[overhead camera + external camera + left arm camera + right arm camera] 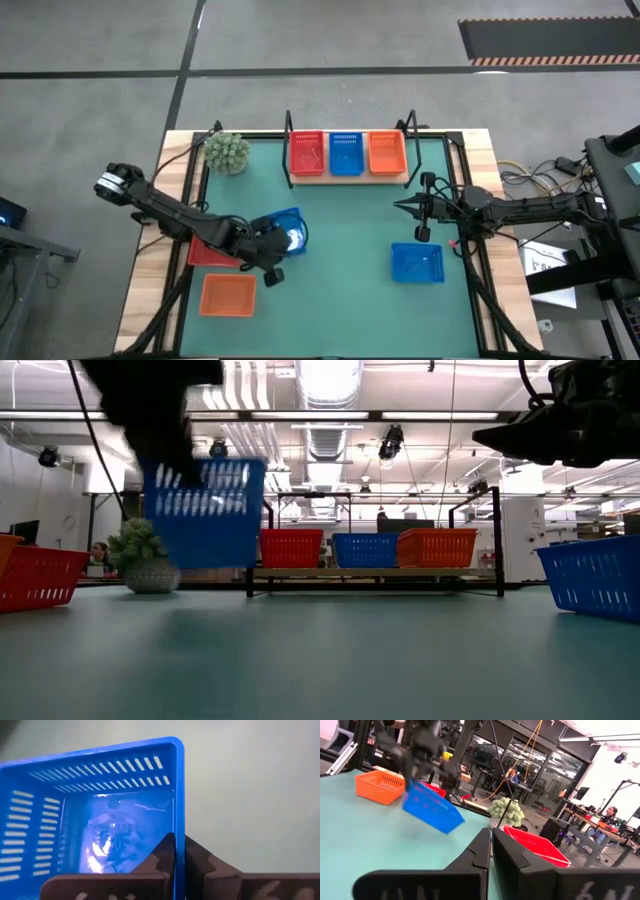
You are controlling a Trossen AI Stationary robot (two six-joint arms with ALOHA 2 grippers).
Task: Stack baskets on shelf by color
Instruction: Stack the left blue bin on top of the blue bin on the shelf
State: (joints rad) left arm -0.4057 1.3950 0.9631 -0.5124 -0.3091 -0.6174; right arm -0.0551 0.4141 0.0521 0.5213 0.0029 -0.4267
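Left claw (179,856) clamped on blue basket (100,805) wall; pale green mat (250,795) behind

shelf baskets (346,153): red, blue, orange | lifted basket (286,230): blue, slotted | mat (340,260): green

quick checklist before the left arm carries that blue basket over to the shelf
1. Left gripper shut on the lifted blue basket wall: ok.
2. Basket clear of the mat: ok, it hangs tilted in the low view.
3. Blue basket on the shelf open on top for stacking: ok.
4. Right gripper shut, empty, off the path: ok, it waits to the right of the shelf.
5. Grip firm enough for the carry: cannot tell.
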